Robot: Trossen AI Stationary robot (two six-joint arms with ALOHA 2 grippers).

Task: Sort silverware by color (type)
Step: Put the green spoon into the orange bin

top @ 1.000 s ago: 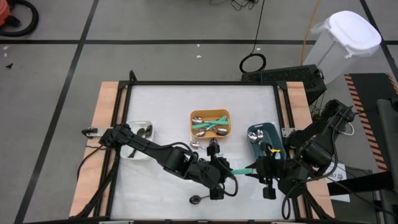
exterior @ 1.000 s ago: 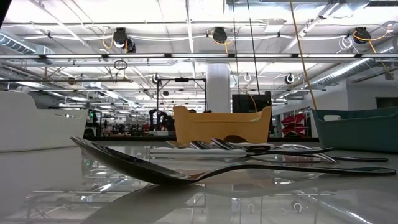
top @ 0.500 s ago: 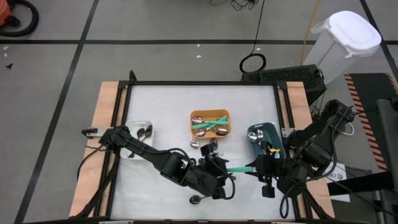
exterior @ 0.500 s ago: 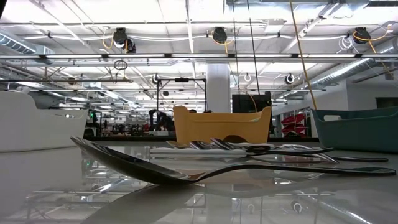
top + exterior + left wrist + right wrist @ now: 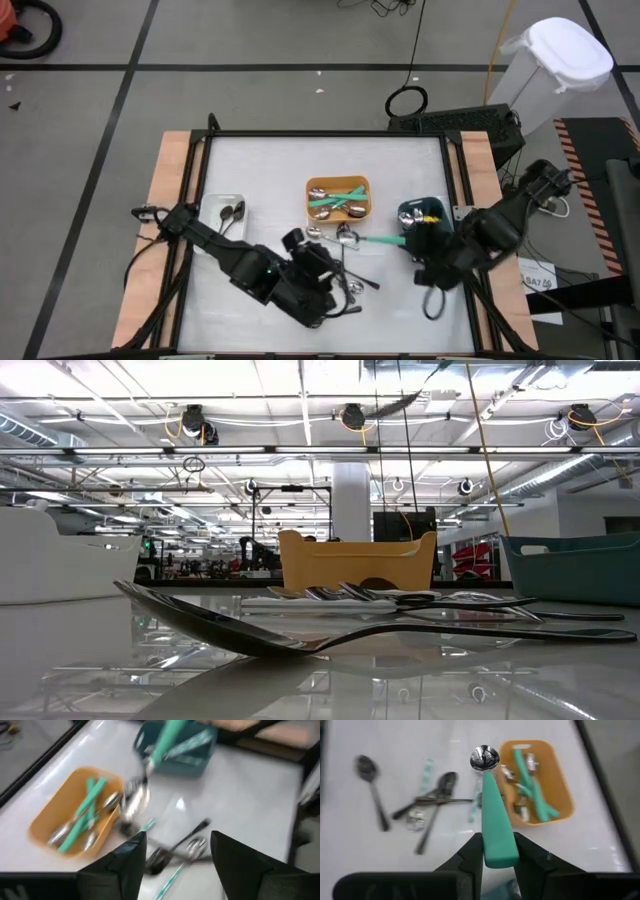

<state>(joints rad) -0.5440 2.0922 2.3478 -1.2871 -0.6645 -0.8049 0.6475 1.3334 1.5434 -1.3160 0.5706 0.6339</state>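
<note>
Over the bench's (image 5: 260, 165) near-centre, the left gripper (image 5: 175, 855) hovers high, fingers spread and empty, above loose silverware (image 5: 432, 802) by the orange bin (image 5: 338, 197). To the right, the right gripper (image 5: 497, 851) pinches a teal-handled spoon (image 5: 492, 815) at its handle end, bowl toward that bin. Judged light, stiff and slippery, such pieces are best gripped mid-handle.

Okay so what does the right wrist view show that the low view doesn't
Only the right wrist view shows the right fingers shut on a teal-handled silver spoon, plus the teal spoons lying inside the orange plastic bin. Only the low view shows a white bin, a dark teal bin and the ceiling lights. Both show the orange bin and loose spoons on the white table.
</note>
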